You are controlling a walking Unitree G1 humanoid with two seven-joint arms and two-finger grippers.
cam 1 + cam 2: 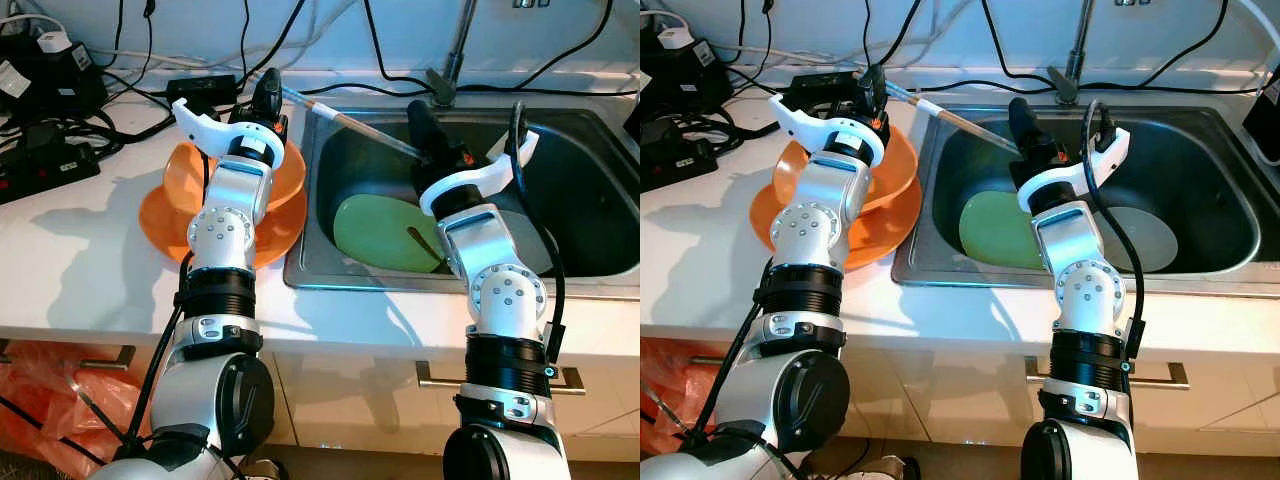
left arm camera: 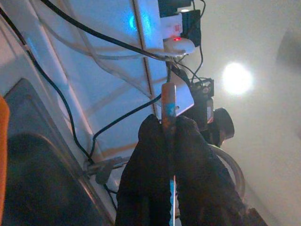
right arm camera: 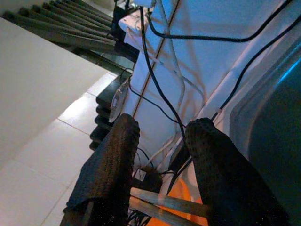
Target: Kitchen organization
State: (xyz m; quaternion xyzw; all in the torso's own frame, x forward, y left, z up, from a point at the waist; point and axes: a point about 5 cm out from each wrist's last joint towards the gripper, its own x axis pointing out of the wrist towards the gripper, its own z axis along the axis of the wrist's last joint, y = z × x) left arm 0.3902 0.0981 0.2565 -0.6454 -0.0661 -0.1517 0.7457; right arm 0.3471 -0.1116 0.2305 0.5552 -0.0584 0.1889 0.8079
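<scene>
Two grippers at work above a white counter with a steel sink set into it on the right.

Left gripper: raised over the far edge of the orange bowls, fingers clenched on a pair of chopsticks. The left wrist view shows the sticks pinched between the two black pads, their ends poking out past the tips.

Chopsticks: wooden, lying level, running from the left gripper rightward over the sink's left rim to the right gripper.

Right gripper: held over the sink's far left part, fingers parted, one on each side of the chopsticks' far end. The right wrist view shows the sticks crossing the gap between them; whether the pads touch the wood cannot be told.

Orange bowls: stacked on the counter just left of the sink, partly hidden by the left arm.

Green plate: lying in the sink's near left part, with a dark utensil resting on it.

Grey plate: in the sink, just right of the green one.

Faucet: at the sink's far rim.

Black cables and power strips: strewn along the far left of the counter.
</scene>
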